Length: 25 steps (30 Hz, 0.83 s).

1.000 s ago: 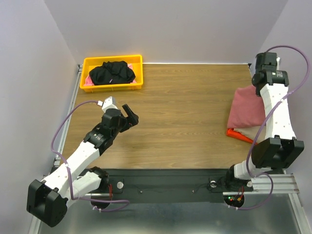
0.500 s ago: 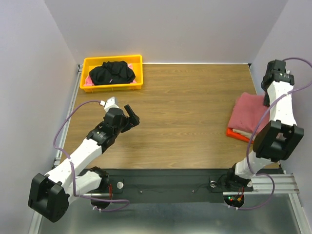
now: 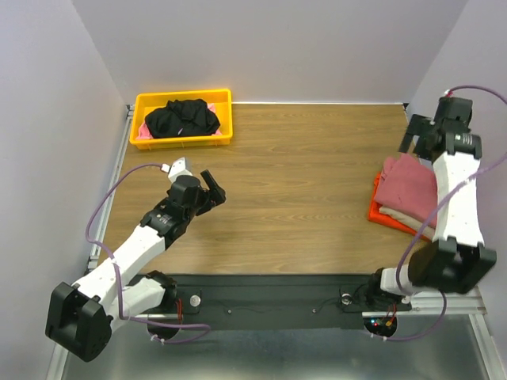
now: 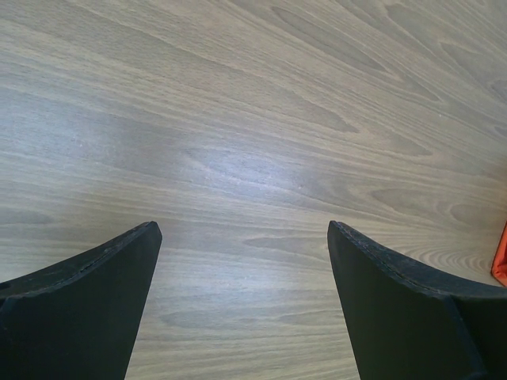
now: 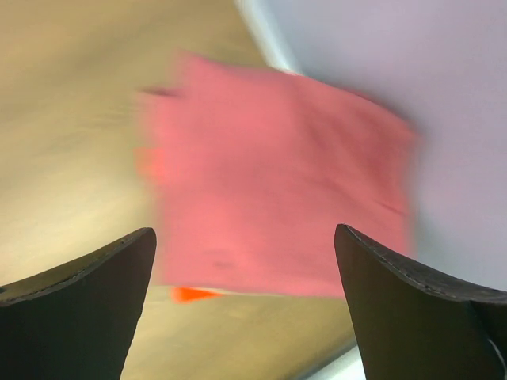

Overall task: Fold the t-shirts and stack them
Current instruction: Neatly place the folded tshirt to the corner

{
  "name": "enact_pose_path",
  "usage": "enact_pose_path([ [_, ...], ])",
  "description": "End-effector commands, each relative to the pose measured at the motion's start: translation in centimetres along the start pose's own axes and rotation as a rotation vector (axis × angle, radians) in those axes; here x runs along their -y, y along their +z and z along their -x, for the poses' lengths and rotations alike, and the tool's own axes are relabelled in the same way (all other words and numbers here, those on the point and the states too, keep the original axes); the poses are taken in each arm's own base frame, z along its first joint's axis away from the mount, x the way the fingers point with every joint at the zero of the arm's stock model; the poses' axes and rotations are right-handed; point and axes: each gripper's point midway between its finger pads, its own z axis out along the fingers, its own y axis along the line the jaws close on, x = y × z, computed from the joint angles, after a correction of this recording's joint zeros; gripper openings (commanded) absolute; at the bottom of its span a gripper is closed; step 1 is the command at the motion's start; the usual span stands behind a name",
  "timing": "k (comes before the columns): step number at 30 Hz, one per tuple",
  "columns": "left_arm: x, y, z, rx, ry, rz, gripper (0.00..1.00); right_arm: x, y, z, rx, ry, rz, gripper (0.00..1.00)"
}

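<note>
A folded dusty-red t-shirt point(image 3: 404, 184) tops a stack at the table's right edge, over a tan t-shirt point(image 3: 394, 214) and an orange one point(image 3: 379, 214). My right gripper point(image 3: 417, 142) hovers open above the stack's far left corner and holds nothing. The blurred right wrist view shows the red t-shirt point(image 5: 277, 182) below the open right gripper point(image 5: 244, 231), with a sliver of orange cloth point(image 5: 190, 294). A crumpled black t-shirt point(image 3: 184, 119) lies in the yellow bin point(image 3: 224, 139). My left gripper point(image 3: 212, 188) stands open over bare wood left of centre, empty in its own view point(image 4: 242, 229).
The yellow bin stands at the far left corner, with pink cloth point(image 3: 144, 131) under the black t-shirt. Purple walls close off the left, back and right. An orange cloth corner point(image 4: 501, 255) shows at the right edge of the left wrist view.
My right gripper has opened and let go of the dusty-red t-shirt, which now lies flat on the stack; the arm swung off it. The left arm has barely moved.
</note>
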Motion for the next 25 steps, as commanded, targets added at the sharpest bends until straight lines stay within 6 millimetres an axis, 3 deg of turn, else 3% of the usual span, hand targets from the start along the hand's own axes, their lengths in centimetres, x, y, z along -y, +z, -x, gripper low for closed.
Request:
enact_pose_path([
  [1,1.0,-1.2,2.6,0.077,-0.031,-0.012,0.99,-11.2,-6.6,0.8,0.202,0.009,0.534,1.00],
  [2,0.9,-1.4,2.8,0.084,-0.043,-0.009,0.99,-12.5,-7.0,0.1,0.209,0.015,0.574,1.00],
  [5,0.6,-2.4,3.8,0.126,-0.069,0.009,0.99,-15.2,-6.6,-4.6,0.133,-0.006,0.630,1.00],
  [6,0.4,-2.6,4.0,0.139,-0.077,0.015,0.99,-15.7,-7.3,-4.5,0.159,0.040,0.669,1.00],
  [7,0.4,-3.2,4.7,0.164,-0.086,0.017,0.99,-16.3,-5.9,-7.5,0.097,0.047,0.685,1.00],
  [9,0.5,-4.0,5.7,0.200,-0.104,0.014,0.99,-17.6,-6.6,-8.1,0.126,0.112,0.789,1.00],
  [10,0.4,-4.3,5.8,0.206,-0.107,0.019,0.99,-17.6,-6.5,-9.3,0.120,0.140,0.801,1.00],
  [14,0.8,-5.5,6.9,0.242,-0.144,-0.007,0.99,-17.8,-6.7,-9.9,0.109,0.181,0.825,1.00],
  [18,1.0,-6.8,7.9,0.285,-0.162,-0.032,0.99,-17.2,-7.0,-9.0,0.171,0.177,0.807,1.00],
  [25,0.9,-7.0,8.1,0.299,-0.160,-0.032,0.99,-16.9,-8.1,-8.7,0.224,0.190,0.837,1.00],
])
